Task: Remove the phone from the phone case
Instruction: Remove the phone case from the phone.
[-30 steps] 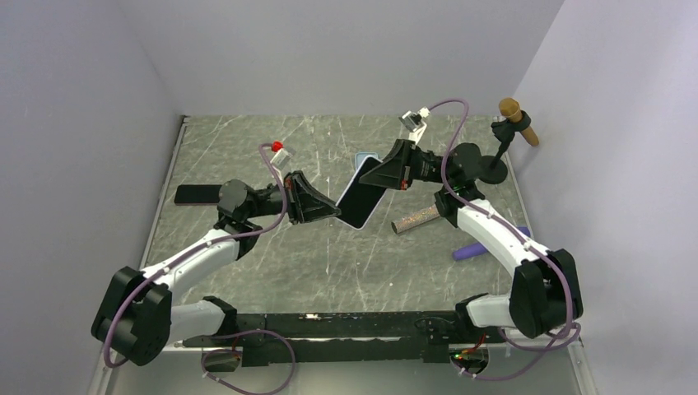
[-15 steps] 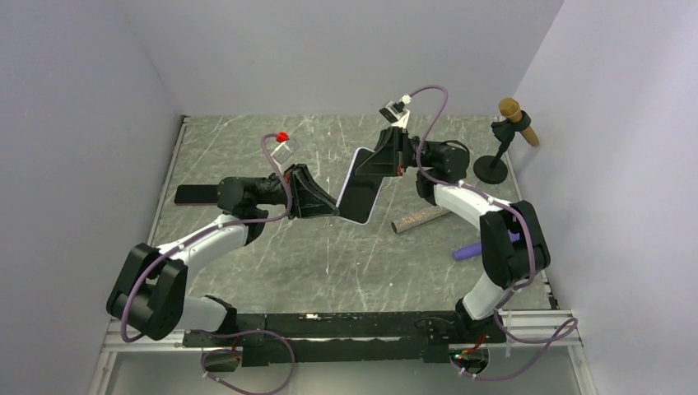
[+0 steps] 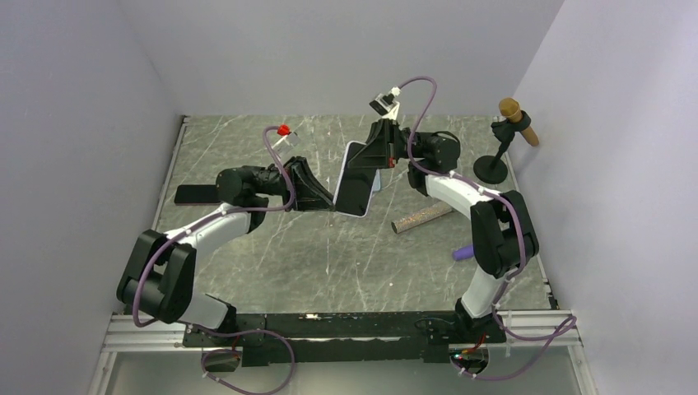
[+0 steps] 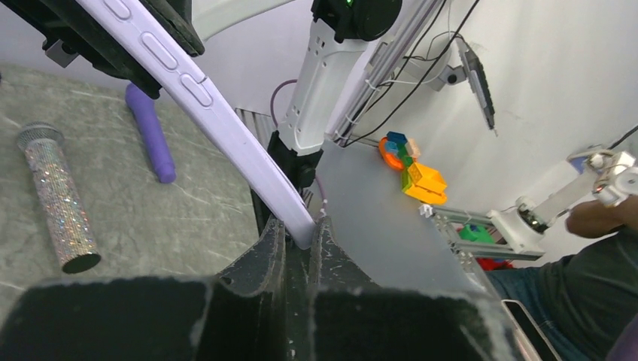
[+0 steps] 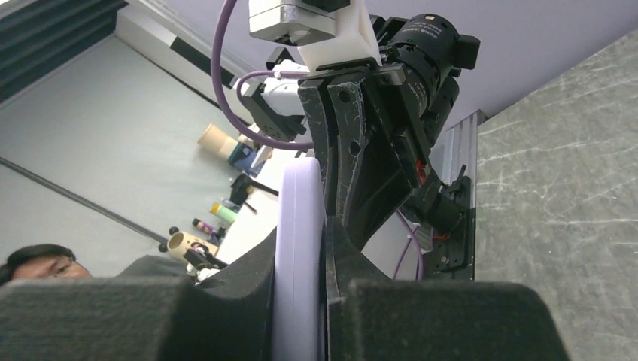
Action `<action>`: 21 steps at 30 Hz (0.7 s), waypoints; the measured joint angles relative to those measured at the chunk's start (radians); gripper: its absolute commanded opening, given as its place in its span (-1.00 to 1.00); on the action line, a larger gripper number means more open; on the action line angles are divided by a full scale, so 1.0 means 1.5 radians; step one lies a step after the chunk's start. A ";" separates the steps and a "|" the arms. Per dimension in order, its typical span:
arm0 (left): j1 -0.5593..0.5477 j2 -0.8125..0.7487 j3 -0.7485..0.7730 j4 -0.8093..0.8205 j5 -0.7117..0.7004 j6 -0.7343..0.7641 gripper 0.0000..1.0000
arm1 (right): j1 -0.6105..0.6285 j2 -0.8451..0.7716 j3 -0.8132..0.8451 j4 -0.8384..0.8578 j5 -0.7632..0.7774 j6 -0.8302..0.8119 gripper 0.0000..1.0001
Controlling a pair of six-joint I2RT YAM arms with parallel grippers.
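Phone [image 3: 356, 188] in case [image 4: 226, 128], aloft over worktop [image 3: 329, 263] centre. Left claw [image 3: 332, 204] pinched tight on case's 8 o'clock corner, right claw [image 3: 374, 162] clamped on 1 o'clock edge. Risk: thin corner grip slips, phone drops.

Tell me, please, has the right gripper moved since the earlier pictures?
Yes: the right gripper has shifted slightly up and toward the back wall, still clamping the cased phone.

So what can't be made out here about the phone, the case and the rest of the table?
- Phone in the phone case: top view too small, and both wrist views show only the case's lavender edge, so any separation is unreadable.
- Dark flat item, top view: one end behind the left arm.
- Purple object, top view: partly behind the right arm.
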 measured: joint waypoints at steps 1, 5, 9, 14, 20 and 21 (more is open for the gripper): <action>0.001 -0.003 0.000 -0.008 0.000 0.015 -1.00 | 0.001 0.001 0.006 0.000 -0.003 -0.002 -1.00; 0.000 -0.034 0.000 -0.107 0.008 0.119 -1.00 | 0.008 0.003 0.018 0.000 -0.005 -0.006 -1.00; -0.004 -0.079 0.008 -0.263 0.032 0.264 -1.00 | 0.022 0.003 0.018 -0.001 -0.002 -0.005 -1.00; -0.011 -0.102 0.054 -0.525 0.061 0.482 -1.00 | 0.047 0.004 0.021 -0.002 0.019 0.007 -1.00; -0.021 -0.112 0.118 -0.760 0.052 0.647 -1.00 | 0.050 0.004 0.021 -0.003 0.041 0.007 -1.00; -0.021 -0.117 0.118 -0.781 0.041 0.659 -0.99 | 0.050 0.004 0.021 -0.003 0.041 0.007 -1.00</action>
